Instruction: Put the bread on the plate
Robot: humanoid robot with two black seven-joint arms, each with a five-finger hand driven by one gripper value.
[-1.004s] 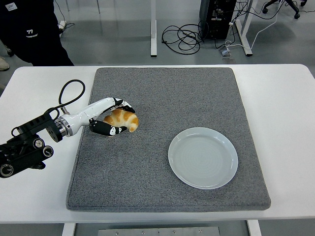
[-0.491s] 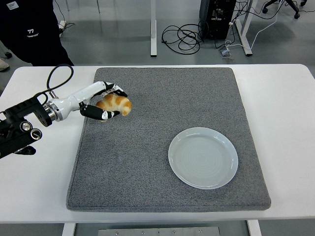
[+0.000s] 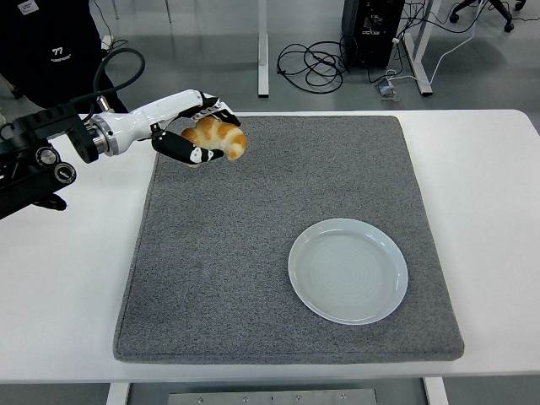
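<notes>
A golden-brown croissant-shaped bread (image 3: 218, 137) hangs in the air over the far left corner of the grey mat (image 3: 278, 245). My left hand (image 3: 199, 133) is shut on it, fingers curled over its top and thumb under it. The white forearm and black arm come in from the left edge. A pale blue-white plate (image 3: 348, 270) lies empty on the mat's right half, well to the right of and nearer than the bread. My right arm is out of sight.
The mat covers most of the white table (image 3: 59, 278). A person in dark clothes (image 3: 51, 51) stands at the top left behind the table. Cables (image 3: 312, 63) and desk legs lie on the floor beyond.
My left hand has lifted the bread off the mat, carrying it up and toward the far left corner, then slightly right. The plate has not moved.
</notes>
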